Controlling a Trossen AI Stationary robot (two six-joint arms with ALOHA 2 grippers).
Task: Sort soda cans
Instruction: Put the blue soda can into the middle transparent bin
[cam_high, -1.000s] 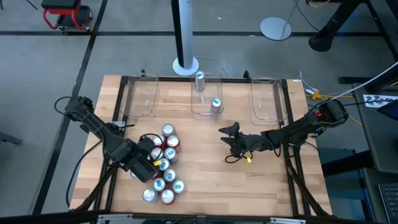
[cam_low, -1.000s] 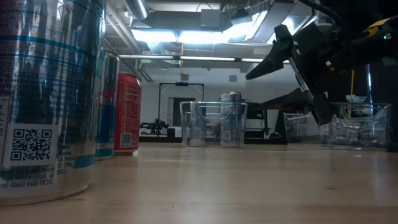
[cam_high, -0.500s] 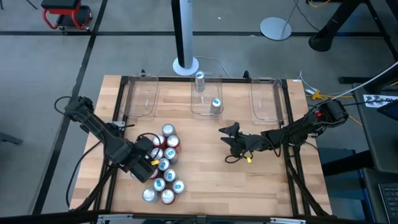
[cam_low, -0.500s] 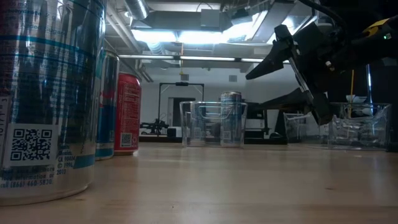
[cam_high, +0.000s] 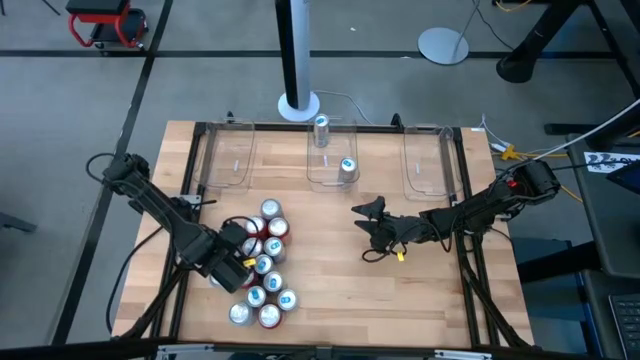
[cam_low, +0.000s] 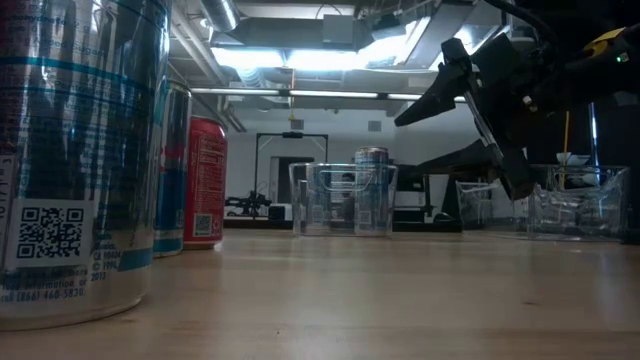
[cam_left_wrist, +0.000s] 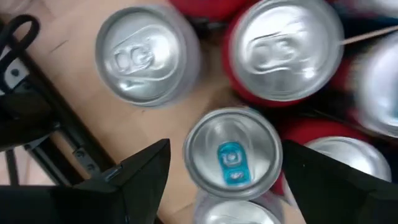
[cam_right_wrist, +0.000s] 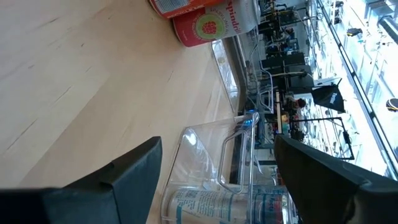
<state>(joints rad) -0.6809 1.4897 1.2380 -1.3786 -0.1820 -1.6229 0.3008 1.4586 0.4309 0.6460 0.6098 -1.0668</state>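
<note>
Jaws on both arms stood parted with nothing between them. Largest first: the tabletop (cam_high: 400, 300) carried 3 clear bins along its far edge, and the middle bin (cam_high: 333, 160) already held 2 cans, 1 of them a blue-tabbed can (cam_high: 347, 167) at the bin's near end. The cluster of soda cans (cam_high: 264, 270) stood packed together toward the near-left corner, red, silver and blue-and-white bodies touching. The left gripper (cam_high: 240, 262) hung over that cluster's left side, and its wrist view showed the fingers straddling a silver can with a blue tab (cam_left_wrist: 231, 157) from above, red cans (cam_left_wrist: 283, 50) pressed against it. The right gripper (cam_high: 372, 226) hovered near the tabletop's middle, in front of the middle bin.

The step appeared to be picking that blue-tabbed can. Doing it well likely meant centring the fingers on it, lowering them into the narrow gaps without nudging neighbours, closing firmly on the body, then lifting straight up.
</note>
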